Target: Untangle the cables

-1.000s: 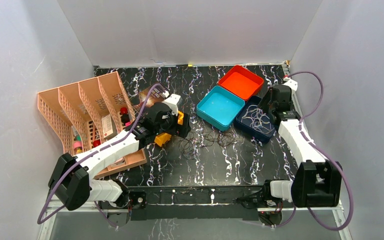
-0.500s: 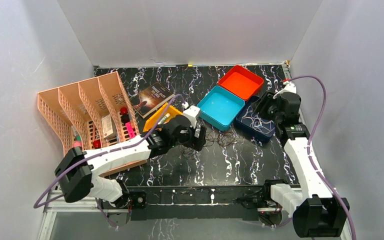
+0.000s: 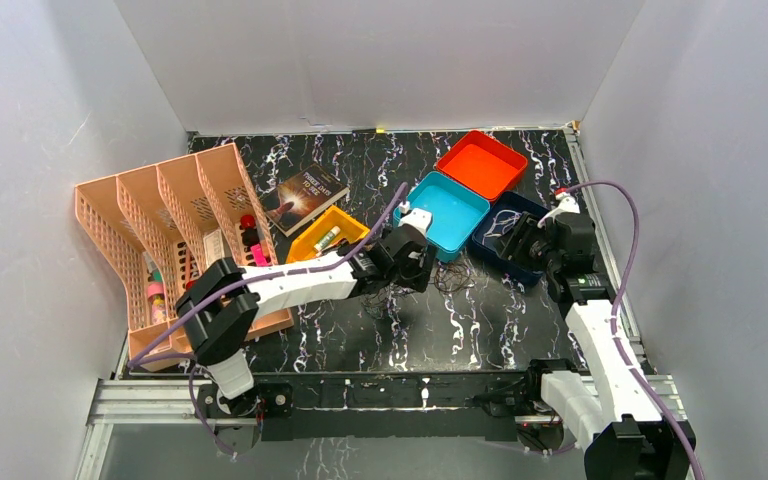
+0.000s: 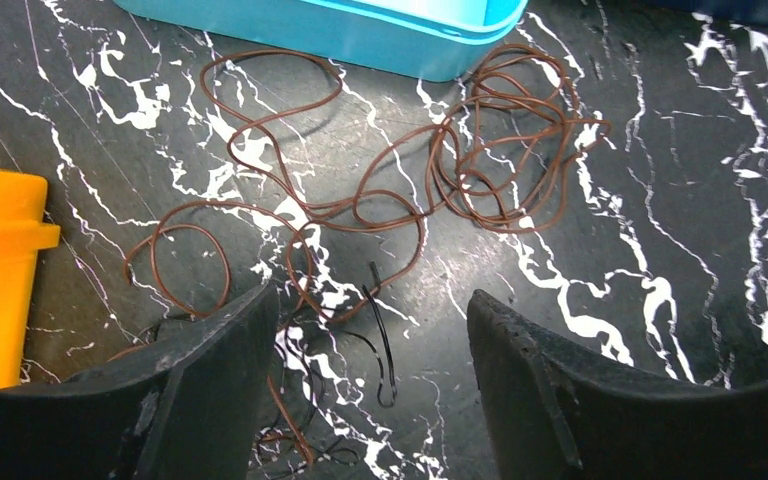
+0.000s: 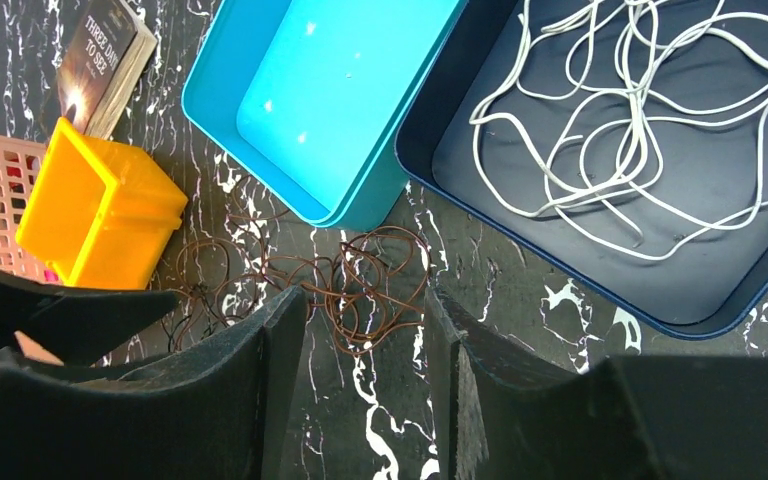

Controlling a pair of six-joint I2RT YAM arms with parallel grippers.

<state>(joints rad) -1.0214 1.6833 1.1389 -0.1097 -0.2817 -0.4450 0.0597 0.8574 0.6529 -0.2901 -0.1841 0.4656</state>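
A tangle of thin brown cables [image 4: 410,190] lies in loops on the black marbled table, just in front of the teal tray [image 4: 380,45]. A short black cable [image 4: 385,340] curls through its near end. My left gripper [image 4: 370,300] hangs low over that end, open; the black strand lies on the table between its fingers, not gripped. A pale white cable [image 5: 620,130] lies coiled in the navy tray [image 5: 560,270]. My right gripper [image 5: 365,300] hovers open and empty, higher up, above the navy tray. From above, the brown cables [image 3: 452,279] sit between the two grippers.
An orange tray [image 3: 480,163] stands behind the teal tray [image 3: 442,215]. A yellow bin [image 3: 325,232] and a book [image 3: 305,195] lie left of the cables. A peach slotted rack [image 3: 175,220] with small items fills the left side.
My left arm has swung right, from the rack and yellow bin to the cable tangle, and its jaws have narrowed. The right arm has drawn back toward the near side.
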